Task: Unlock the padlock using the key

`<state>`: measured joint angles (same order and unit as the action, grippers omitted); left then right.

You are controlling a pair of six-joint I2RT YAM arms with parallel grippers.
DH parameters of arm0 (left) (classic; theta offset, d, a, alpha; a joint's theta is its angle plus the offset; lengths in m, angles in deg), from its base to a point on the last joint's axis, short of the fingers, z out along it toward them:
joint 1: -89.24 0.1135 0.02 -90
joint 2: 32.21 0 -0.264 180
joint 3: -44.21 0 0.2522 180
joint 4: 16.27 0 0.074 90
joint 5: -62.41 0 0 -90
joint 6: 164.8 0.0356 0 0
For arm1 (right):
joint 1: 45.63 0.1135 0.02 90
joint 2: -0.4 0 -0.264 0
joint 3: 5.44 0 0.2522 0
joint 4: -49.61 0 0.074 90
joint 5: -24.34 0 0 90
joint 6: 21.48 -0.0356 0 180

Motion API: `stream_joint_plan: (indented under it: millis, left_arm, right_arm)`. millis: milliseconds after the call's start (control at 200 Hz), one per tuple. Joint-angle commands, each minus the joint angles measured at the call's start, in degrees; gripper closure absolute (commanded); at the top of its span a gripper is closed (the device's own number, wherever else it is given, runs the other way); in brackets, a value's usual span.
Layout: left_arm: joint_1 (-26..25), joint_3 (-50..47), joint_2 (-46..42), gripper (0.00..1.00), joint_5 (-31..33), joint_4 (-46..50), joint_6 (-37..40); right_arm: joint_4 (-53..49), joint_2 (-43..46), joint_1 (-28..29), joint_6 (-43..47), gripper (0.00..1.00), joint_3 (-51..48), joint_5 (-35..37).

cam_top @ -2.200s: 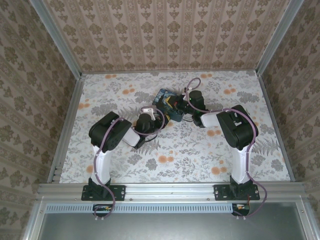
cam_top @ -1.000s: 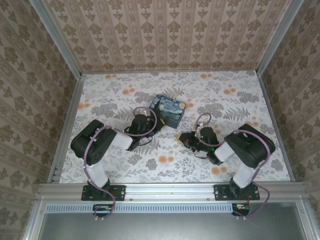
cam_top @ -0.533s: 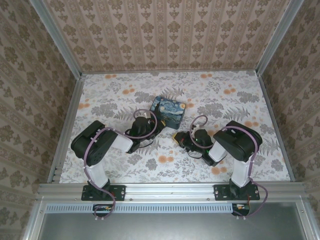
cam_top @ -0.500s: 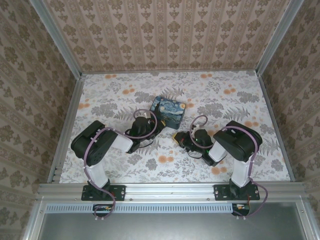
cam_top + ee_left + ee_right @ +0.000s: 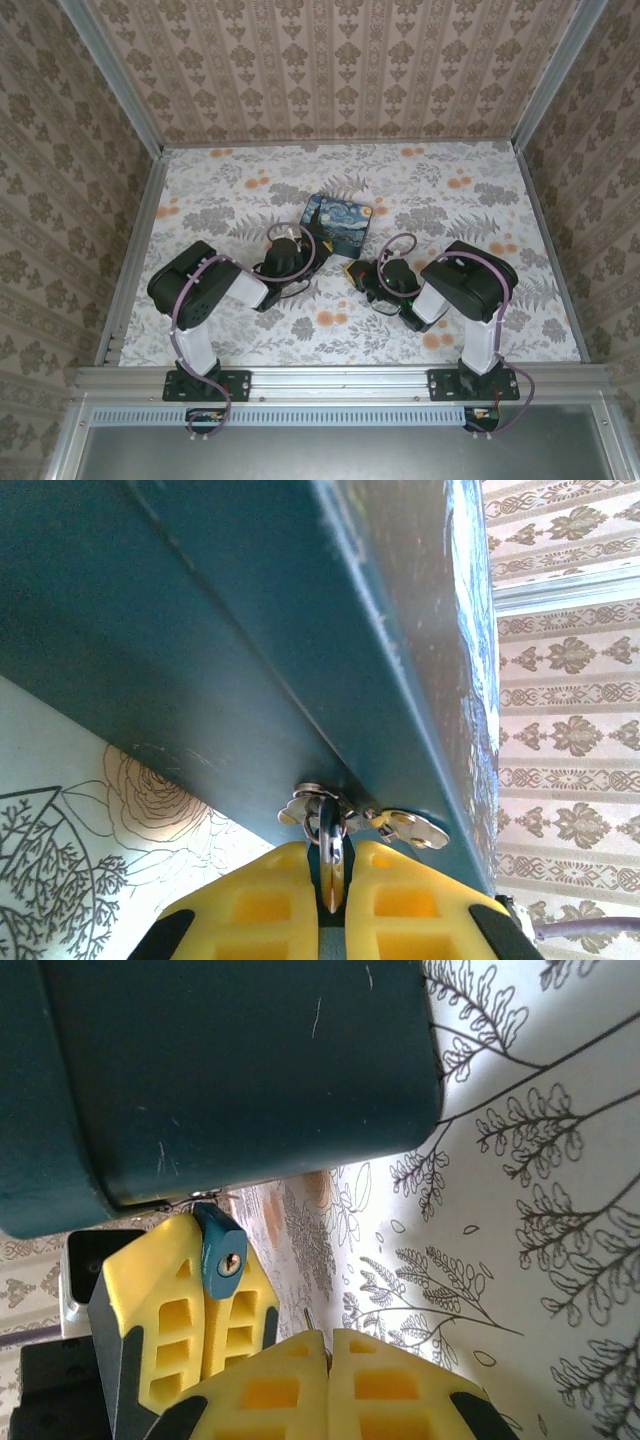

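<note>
The small blue padlock (image 5: 220, 1252) hangs from the metal hasp (image 5: 400, 825) on the tin's teal side, its keyhole facing the right wrist camera. My left gripper (image 5: 332, 846) is shut on the padlock (image 5: 331, 872), which sits edge-on between the yellow fingers (image 5: 165, 1330). My right gripper (image 5: 328, 1336) is shut on the key; only its thin dark tip (image 5: 308, 1317) sticks out, a short way right of and below the keyhole, apart from it. In the top view, the left gripper (image 5: 308, 241) and right gripper (image 5: 351, 272) are close but apart at the tin's near side.
The blue-and-yellow Starry Night tin (image 5: 338, 221) lies mid-table on the floral cloth (image 5: 450, 200), and its teal wall (image 5: 230, 1080) looms just above both grippers. Patterned walls close in the back and sides. An aluminium rail (image 5: 340, 380) runs along the near edge.
My right gripper drew back from the tin toward the near right, then crept left up to the tin's near corner. The left gripper moved in to the tin's near-left edge.
</note>
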<state>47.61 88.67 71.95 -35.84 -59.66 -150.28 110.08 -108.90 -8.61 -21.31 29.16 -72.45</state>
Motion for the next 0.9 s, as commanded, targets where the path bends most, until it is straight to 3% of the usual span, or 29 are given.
stream_joint_plan:
  millis: [0,895]
  left_arm:
    - [-0.60,0.24,0.17,1.00,1.08,-4.25,-0.80]
    - [-2.40,-0.36,0.15,1.00,2.89,-4.90,-1.40]
  right_arm:
    - [2.27,-1.27,0.60,-2.06,1.00,1.21,2.72]
    - [2.21,-2.53,0.78,-4.05,1.00,4.85,4.58]
